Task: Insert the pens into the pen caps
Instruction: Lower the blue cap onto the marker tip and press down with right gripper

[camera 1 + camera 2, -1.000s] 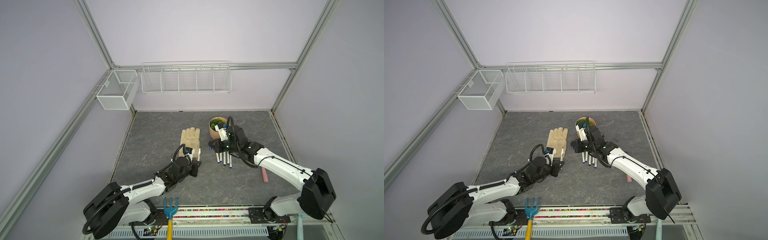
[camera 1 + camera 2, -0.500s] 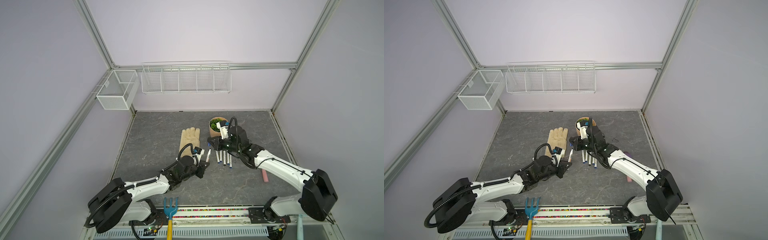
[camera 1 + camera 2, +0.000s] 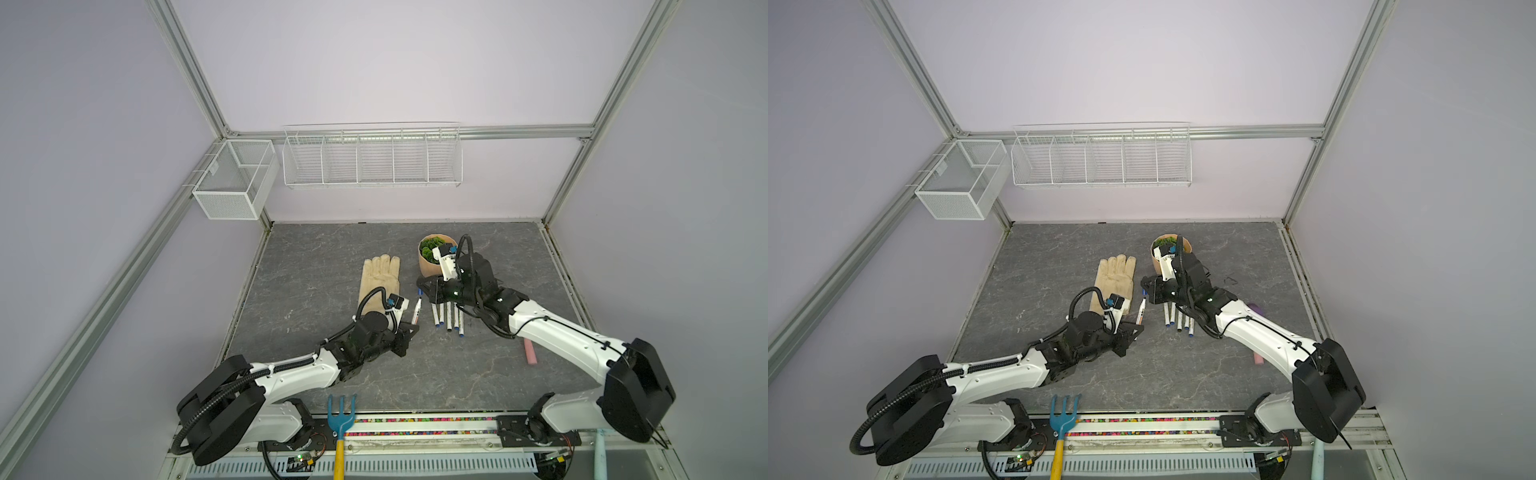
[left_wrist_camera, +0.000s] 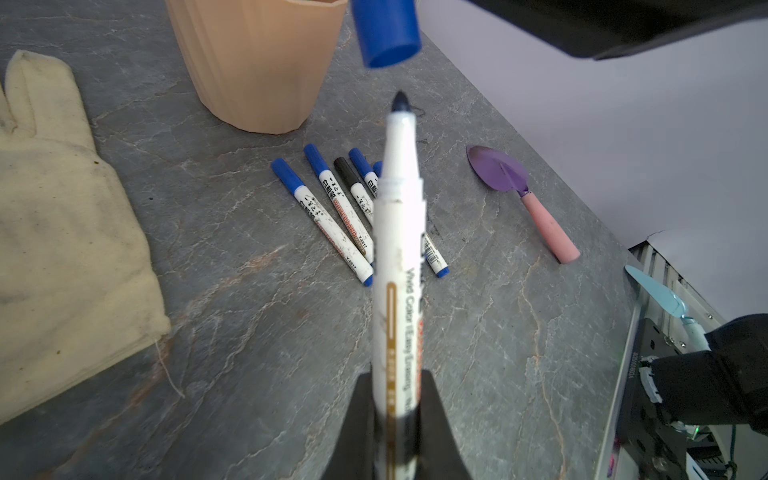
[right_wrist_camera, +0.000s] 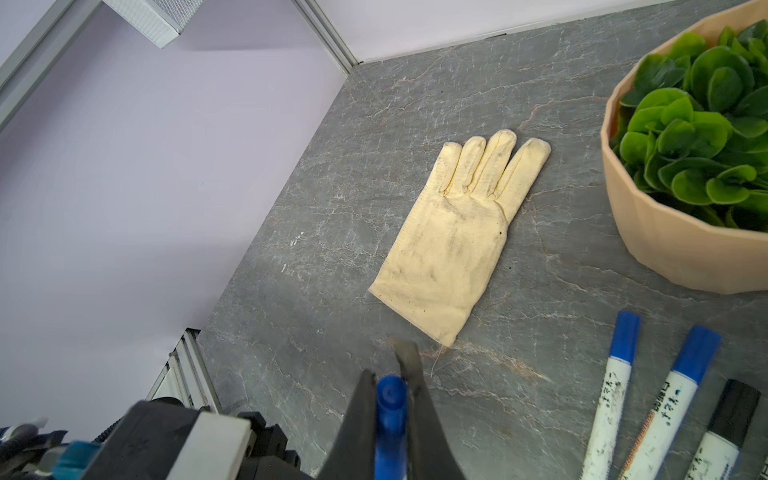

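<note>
My left gripper [image 4: 397, 399] is shut on a white pen [image 4: 399, 249] with its dark tip bare, held slanting up off the table. In both top views this pen [image 3: 417, 312] [image 3: 1140, 312] points at a blue pen cap [image 3: 419, 292] [image 3: 1144, 292]. My right gripper [image 5: 388, 374] is shut on that cap [image 5: 390, 407], open end toward the pen. In the left wrist view the cap [image 4: 386, 33] hangs just beyond the tip, with a small gap. Several capped pens [image 3: 449, 316] [image 4: 332, 208] lie side by side on the table below the right gripper.
A cream glove [image 3: 380, 282] lies left of the pens. A tan pot [image 3: 430, 266] with a green plant stands behind the right gripper. A purple trowel with a pink handle [image 4: 498, 170] lies to the right. A blue garden fork [image 3: 340, 411] sits at the front edge.
My left gripper has carried the pen to the right and raised its tip up to the cap. The right gripper has stayed about in place with the cap.
</note>
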Tool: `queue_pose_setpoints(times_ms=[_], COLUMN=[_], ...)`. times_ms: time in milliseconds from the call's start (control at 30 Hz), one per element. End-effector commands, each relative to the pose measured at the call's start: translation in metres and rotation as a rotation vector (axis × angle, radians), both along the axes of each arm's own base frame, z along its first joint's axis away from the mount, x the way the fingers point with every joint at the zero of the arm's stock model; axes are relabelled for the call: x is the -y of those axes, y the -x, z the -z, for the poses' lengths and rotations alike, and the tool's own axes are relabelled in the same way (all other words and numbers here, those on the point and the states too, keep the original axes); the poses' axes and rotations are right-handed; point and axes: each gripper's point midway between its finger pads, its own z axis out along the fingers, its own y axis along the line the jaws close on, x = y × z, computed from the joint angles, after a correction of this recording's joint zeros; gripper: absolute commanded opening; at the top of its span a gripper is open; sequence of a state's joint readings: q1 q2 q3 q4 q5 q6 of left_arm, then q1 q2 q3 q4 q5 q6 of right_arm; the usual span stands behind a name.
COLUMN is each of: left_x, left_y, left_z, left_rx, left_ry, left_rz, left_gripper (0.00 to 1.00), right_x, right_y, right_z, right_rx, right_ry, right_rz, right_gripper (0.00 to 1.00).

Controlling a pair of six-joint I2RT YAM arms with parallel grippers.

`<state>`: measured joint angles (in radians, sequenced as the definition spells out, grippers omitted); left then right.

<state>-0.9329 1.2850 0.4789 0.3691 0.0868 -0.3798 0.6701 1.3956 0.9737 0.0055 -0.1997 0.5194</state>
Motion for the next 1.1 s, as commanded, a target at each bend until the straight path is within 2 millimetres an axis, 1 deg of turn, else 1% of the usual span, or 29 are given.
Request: queue_pose_setpoints(times_ms=[0, 200, 833, 933, 1067], left_x=[0.007, 0.007, 0.006, 0.004, 0.002], left_y=[-0.004, -0.004, -0.004, -0.004, -0.006], left_z=[-0.01, -0.01, -0.01, -0.01, -0.009], left_rx=[0.034, 0.033, 0.037, 0.037, 0.034], left_ry=[0.011, 0.014, 0.014, 0.013, 0.012], left_rz=[0.009, 0.007, 0.001, -0.005, -0.018], left_gripper=[0.0, 0.0, 0.0, 0.0, 0.0], right_x=[0.003, 0.004, -0.003, -0.005, -0.007], right_y=[0.01, 0.013, 0.004, 0.007, 0.015], right_z=[-0.002, 0.006, 0.014, 0.015, 0.017], right_rx=[0.009, -0.002, -0.01, -0.019, -0.028], right_ry=[0.012, 0.025, 0.033, 0.028, 0.025], right_rz=[-0.023, -0.028, -0.019, -0.032, -0.07], right_gripper=[0.07, 0.07, 0.07, 0.06, 0.07])
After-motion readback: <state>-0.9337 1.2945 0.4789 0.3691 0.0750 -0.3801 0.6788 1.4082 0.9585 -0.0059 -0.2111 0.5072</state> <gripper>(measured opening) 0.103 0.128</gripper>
